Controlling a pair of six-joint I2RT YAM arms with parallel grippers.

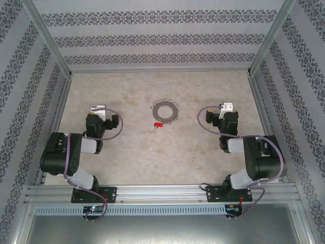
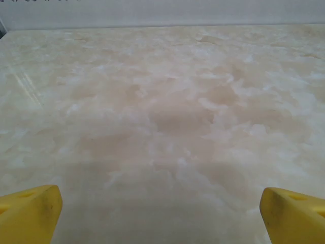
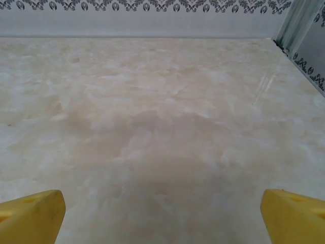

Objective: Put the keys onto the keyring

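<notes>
Not begun, with red key (image 1: 158, 124) loose at 7 o'clock of keyring (image 1: 166, 111), unthreaded; left gripper (image 1: 97, 109) and right gripper (image 1: 227, 107) empty, jaws spread.

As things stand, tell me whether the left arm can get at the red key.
Probably yes. The red key lies on the table by the near edge of the keyring, and nothing stands between it and the left gripper, whose jaws are open.
</notes>
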